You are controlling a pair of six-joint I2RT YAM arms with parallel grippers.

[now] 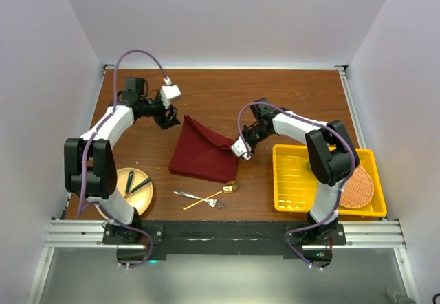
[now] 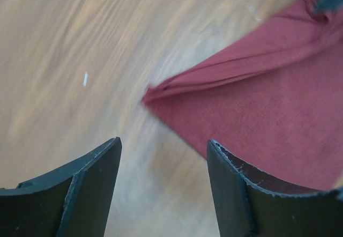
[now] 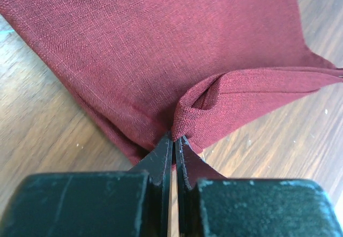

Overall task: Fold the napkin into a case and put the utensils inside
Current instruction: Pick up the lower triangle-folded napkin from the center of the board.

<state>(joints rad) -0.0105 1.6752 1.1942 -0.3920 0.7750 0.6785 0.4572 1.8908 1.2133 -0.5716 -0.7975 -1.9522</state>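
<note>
The maroon napkin (image 1: 203,151) lies partly folded in the middle of the table. My right gripper (image 1: 242,149) is shut on a raised fold at its right edge; in the right wrist view the pinched cloth (image 3: 214,97) bunches up just ahead of the closed gripper (image 3: 174,139). My left gripper (image 1: 167,120) hovers beside the napkin's far left corner. It stands open (image 2: 163,147) with only bare wood between its fingers, and the pointed corner of the napkin (image 2: 257,103) lies just beyond them. A silver fork (image 1: 187,195) and a gold spoon (image 1: 221,192) lie crossed near the napkin's front edge.
A yellow slatted tray (image 1: 302,180) sits at the right with a round orange woven mat (image 1: 357,186) resting on its right side. At the front left, a gold plate (image 1: 141,195) holds dark green-handled cutlery (image 1: 130,182).
</note>
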